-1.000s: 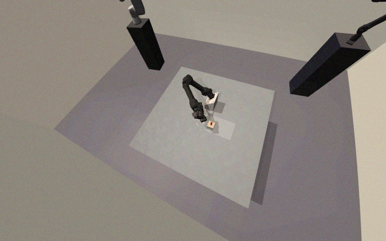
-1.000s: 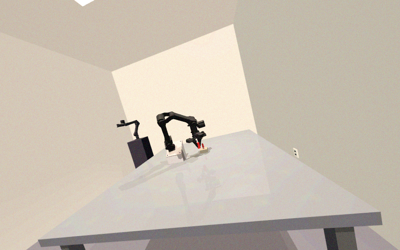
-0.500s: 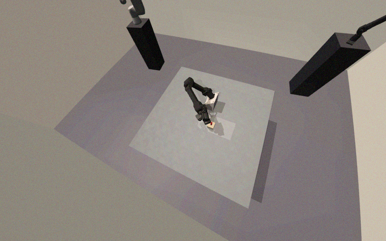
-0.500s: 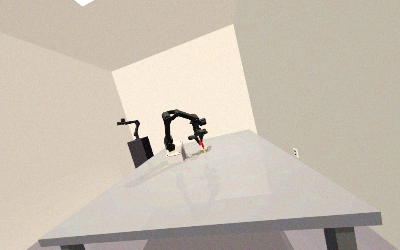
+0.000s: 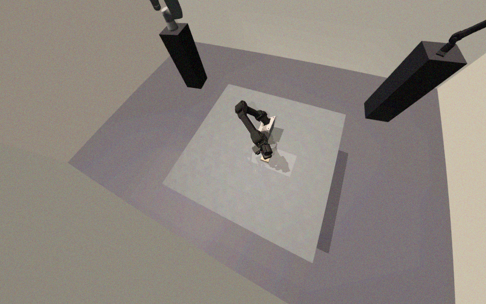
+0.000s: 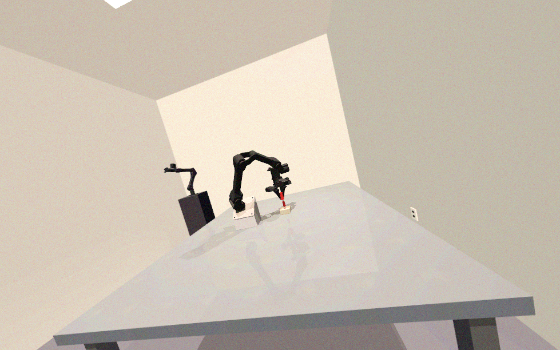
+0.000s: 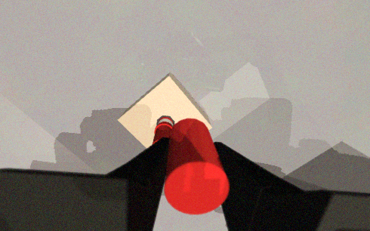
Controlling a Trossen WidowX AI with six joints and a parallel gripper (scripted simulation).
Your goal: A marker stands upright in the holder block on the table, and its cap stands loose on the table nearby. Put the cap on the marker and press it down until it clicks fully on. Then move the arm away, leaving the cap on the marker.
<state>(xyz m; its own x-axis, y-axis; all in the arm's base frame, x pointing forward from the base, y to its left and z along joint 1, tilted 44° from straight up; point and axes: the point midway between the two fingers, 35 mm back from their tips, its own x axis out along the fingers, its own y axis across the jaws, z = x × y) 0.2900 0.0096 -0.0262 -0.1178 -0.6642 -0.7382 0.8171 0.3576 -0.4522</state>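
My gripper is shut on the red cap, which points down between the fingers. The red marker stands upright in the pale holder block. In the exterior view the cap is above the marker, close to its tip. In the wrist view the marker's grey-white tip shows just left of the cap's far end, not lined up with it. In the top view the arm hides the cap and marker.
The arm's white base block stands on the grey table near the holder block. Two tall black pedestals with other arms stand away from the table.
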